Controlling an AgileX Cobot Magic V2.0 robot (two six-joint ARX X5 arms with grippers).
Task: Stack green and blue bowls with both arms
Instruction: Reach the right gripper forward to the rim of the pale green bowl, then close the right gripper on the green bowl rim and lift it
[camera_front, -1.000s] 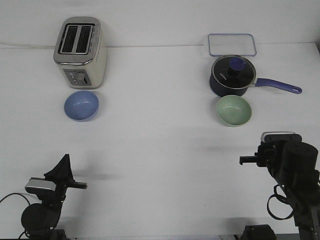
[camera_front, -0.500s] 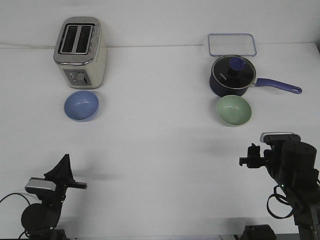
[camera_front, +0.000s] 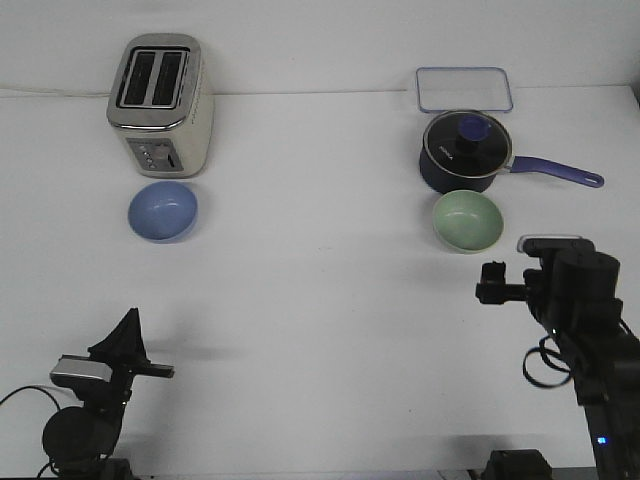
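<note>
While both bowls rest apart on the white table (camera_front: 320, 300), the green bowl (camera_front: 467, 220) sits open side up just beyond the right gripper (camera_front: 490, 283), slightly to its left, and touches nothing but the tabletop. The blue bowl (camera_front: 163, 211) lies far across the table from that gripper, well ahead of the left gripper (camera_front: 127, 330) and a little to its right. Neither bowl is held.

Right gripper: raised over the table near its right edge, its dark tip pointing toward the left; whether the fingers are spread or pressed together cannot be told from this view. Left gripper: low at the near left corner, its black pointed tip aimed upward; its finger spacing likewise cannot be told.

Beyond the green bowl, just beside its far rim, stands a dark navy saucepan (camera_front: 462, 152) with a lid and a long handle reaching right. Behind the saucepan lies a clear rectangular tray (camera_front: 465, 89). A cream and silver toaster (camera_front: 160, 105) stands just behind the blue bowl.
</note>
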